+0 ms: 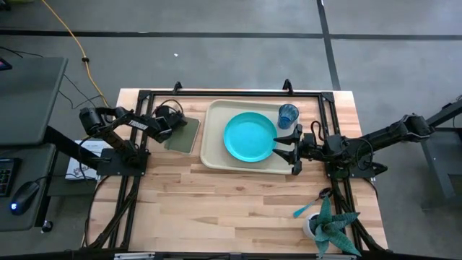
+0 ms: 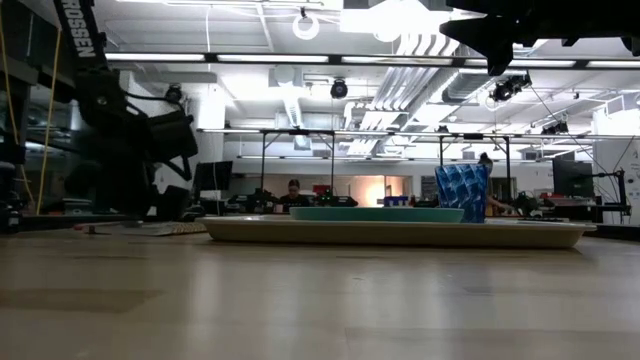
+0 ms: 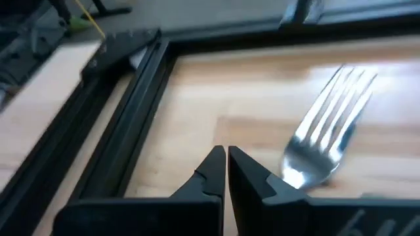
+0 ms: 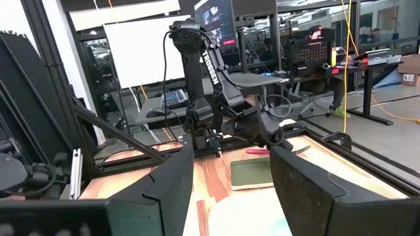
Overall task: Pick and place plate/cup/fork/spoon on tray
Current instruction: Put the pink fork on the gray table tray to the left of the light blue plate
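Left gripper point(image 3: 226, 164), fingers pressed together, sits beside the silvery-tined fork point(image 3: 326, 128); right gripper point(image 1: 289, 148) hangs spread over the cream rectangular plastic tray point(image 1: 214, 155).

Only lettering we can make out is the maker's name on the arms. In the low view, white "ROSSEN" runs down the dark left arm point(image 2: 78, 30), the first letter cut off. In the right wrist view, "TROSSEN" sits on the far arm point(image 4: 211, 65). Everything else is unreadable.

Plate point(image 1: 250, 136), cup point(image 1: 288, 115) on tray point(image 1: 214, 148)
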Available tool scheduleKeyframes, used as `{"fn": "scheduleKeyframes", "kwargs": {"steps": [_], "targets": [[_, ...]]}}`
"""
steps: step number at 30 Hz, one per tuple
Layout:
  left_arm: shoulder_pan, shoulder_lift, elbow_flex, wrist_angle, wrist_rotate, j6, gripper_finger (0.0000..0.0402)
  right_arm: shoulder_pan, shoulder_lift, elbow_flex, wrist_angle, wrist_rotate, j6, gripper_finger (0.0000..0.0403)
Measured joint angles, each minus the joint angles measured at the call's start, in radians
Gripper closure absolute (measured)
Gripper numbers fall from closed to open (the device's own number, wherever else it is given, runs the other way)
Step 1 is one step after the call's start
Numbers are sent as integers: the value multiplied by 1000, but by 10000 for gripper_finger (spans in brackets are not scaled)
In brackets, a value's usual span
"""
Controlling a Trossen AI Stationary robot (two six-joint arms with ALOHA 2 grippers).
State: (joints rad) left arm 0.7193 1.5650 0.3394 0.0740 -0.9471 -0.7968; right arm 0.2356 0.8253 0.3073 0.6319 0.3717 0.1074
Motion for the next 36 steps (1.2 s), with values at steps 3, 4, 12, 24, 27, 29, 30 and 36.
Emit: {"fn": "scheduleKeyframes", "kwargs": {"steps": [3,4,12,24,27,29,30,36], "targets": [[-2,-2,-36,9,11,-59,401,0,0,0,0,0,0,210],[-2,-2,-48,11,5,-78,401,0,0,0,0,0,1,210],[-71,-3,-96,47,-12,-141,401,0,0,0,0,5,8,210],[-301,-1,-96,29,-19,-290,401,0,0,0,0,12,24,210],[-352,-1,-97,28,-12,-347,401,0,0,0,0,12,24,210],[-391,-1,-97,28,-11,-377,401,0,0,0,0,12,24,210],[-409,-1,-97,28,-11,-390,401,0,0,0,0,12,24,210],[-443,-58,-86,5,1,-337,401,0,0,0,-1,11,24,210]]}}
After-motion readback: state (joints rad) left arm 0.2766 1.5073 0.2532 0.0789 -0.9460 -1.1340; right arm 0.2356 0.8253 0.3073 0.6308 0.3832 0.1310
